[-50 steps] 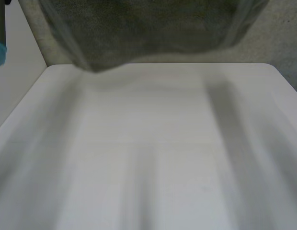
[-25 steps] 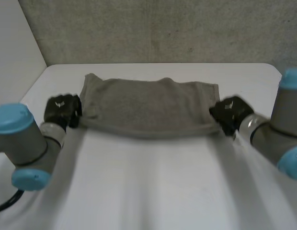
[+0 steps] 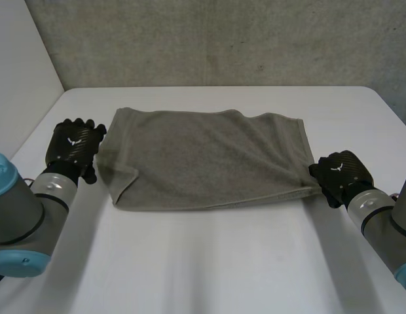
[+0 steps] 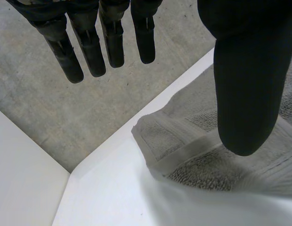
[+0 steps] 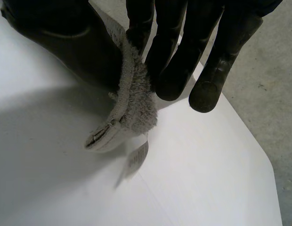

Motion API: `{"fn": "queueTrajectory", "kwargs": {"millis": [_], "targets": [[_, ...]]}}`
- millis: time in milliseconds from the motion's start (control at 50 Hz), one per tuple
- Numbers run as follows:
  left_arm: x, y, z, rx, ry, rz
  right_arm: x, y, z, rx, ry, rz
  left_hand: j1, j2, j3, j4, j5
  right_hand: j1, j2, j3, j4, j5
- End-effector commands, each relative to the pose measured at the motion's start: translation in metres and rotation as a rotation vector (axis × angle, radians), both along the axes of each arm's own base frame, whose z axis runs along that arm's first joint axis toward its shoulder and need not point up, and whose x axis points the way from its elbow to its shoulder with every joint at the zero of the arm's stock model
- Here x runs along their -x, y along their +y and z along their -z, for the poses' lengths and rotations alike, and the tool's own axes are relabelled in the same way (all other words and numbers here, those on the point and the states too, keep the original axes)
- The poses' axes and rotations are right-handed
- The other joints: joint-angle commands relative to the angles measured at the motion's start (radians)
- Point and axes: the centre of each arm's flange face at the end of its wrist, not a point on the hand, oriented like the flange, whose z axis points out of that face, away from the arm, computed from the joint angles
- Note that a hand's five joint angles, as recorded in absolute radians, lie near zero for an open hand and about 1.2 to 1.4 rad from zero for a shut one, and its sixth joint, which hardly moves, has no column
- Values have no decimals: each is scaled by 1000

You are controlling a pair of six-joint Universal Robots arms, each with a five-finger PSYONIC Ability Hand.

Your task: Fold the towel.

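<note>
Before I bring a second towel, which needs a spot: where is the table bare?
The widest bare patch is the near table, between the towel's near edge, left arm and right arm. A narrower strip lies beyond the towel's far edge. Crowded at the towel's ends: left hand open beside one, right hand pinching the other's near corner.

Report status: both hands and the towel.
Left hand open at the towel left edge. Right hand pinching its near right corner. Towel lying flat on the table. Nothing in the way.
</note>
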Motion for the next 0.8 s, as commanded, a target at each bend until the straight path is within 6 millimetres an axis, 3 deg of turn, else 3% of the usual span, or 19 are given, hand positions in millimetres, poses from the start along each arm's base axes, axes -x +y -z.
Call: {"fn": "queueTrajectory", "kwargs": {"millis": [20, 260, 300, 520, 800], "targets": [[-6, -4, 2, -1, 16, 48, -3, 1, 3, -4, 2, -9, 40, 44, 43, 44, 49, 56, 66, 62, 58, 46], [34, 22, 4, -34, 64, 248, -3, 2, 9, -20, 7, -11, -92, -88, -89, -88, -83, 56, 66, 62, 58, 46], [45, 25, 12, -52, 57, 292, -3, 2, 10, -20, 7, -12, -98, -94, -95, -94, -89, 56, 66, 62, 58, 46], [51, 6, 48, -86, -55, 286, -4, 3, 13, -28, 9, -12, -95, -91, -92, -91, -86, 56, 66, 62, 58, 46], [40, -14, 58, -72, -107, 169, -4, 3, 16, -35, 15, -15, -86, -83, -83, -82, -77, 56, 66, 62, 58, 46]]}}
